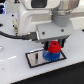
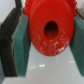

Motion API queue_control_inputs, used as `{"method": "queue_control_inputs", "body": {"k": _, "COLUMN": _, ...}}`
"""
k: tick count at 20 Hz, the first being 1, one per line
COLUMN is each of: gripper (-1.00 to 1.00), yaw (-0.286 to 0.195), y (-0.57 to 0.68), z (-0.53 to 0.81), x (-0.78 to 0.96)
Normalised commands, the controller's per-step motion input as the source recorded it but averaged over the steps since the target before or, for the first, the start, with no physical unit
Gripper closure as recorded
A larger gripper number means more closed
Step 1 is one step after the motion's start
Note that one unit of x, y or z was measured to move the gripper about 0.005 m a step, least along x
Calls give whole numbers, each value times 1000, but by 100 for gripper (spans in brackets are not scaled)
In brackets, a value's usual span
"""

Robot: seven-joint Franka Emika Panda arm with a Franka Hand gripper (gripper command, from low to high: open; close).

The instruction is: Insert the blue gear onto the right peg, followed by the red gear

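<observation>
Starting at the exterior view's left, a thin dark upright pin (image 1: 31, 56) is seen at the near end of the white rectangular plate with a black border (image 1: 35, 60), which lies flat on the pale, glossy surface (image 1: 15, 70); whether this pin is the right peg cannot be told from this angle. Further right on the plate, the flat blue toothed disc, the blue gear (image 1: 49, 56), is found already seated, presumably over a peg that is hidden beneath it. Directly above it, the small red toothed disc with a raised hub, the red gear (image 1: 53, 48), is held by the hand (image 1: 53, 46), apparently so that its bore can be lined up over the blue gear. In the wrist view the red gear (image 2: 48, 27) is shown clamped at its raised hub between two green rubbery pads (image 2: 21, 45), leaving the dark centre hole unobstructed. The red plastic looks smooth and shiny, its teeth softly blurred.
</observation>
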Motion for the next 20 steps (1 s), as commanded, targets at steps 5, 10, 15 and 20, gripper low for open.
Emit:
{"method": "queue_control_inputs", "body": {"k": 5, "gripper": 100, "yaw": 0, "y": -8, "z": -50, "x": 95}}
{"method": "queue_control_inputs", "body": {"k": 10, "gripper": 100, "yaw": 0, "y": 11, "z": 373, "x": 18}}
{"method": "queue_control_inputs", "body": {"k": 15, "gripper": 100, "yaw": 0, "y": 5, "z": 356, "x": 19}}
{"method": "queue_control_inputs", "body": {"k": 20, "gripper": 100, "yaw": 0, "y": -94, "z": 23, "x": 95}}
